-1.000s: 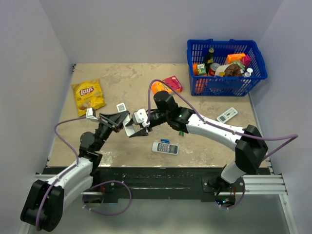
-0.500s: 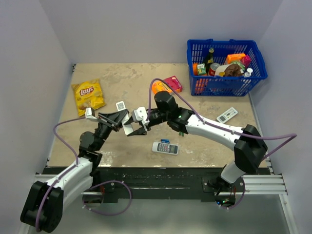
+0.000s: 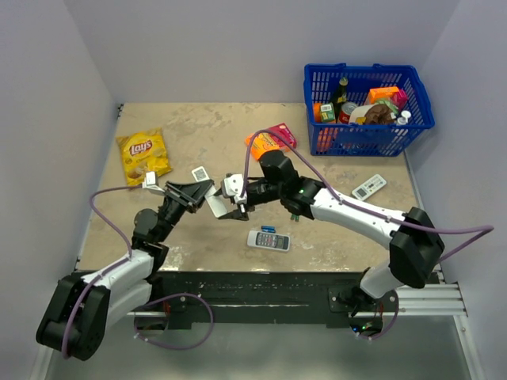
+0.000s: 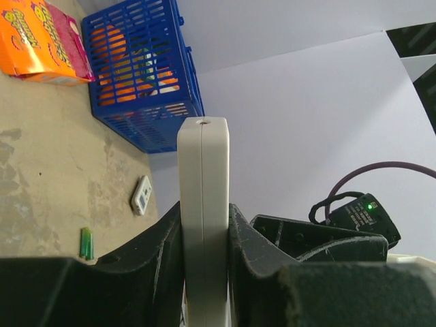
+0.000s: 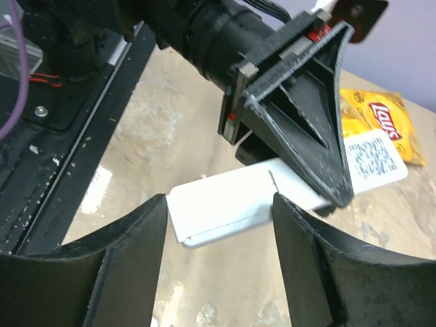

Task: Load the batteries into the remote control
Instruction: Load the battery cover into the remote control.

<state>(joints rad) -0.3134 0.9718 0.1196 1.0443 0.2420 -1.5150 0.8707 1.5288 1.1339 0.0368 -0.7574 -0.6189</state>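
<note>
You had the remote (image 4: 203,177) clamped edge-on in the left end effector (image 4: 204,228), between the arms, while the right end effector (image 5: 218,211) stood wide open and empty facing its end, and the batteries, which lay on the table, apparently weren't loaded yet.

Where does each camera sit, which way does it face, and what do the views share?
Top external: above and behind the bases, looking down on the table; left arm and right arm show.
Left wrist: looks along the left fingers, shut on the remote control, toward the blue basket.
Right wrist: looks down between the open right fingers.
Shared: all three show the remote control.
</note>
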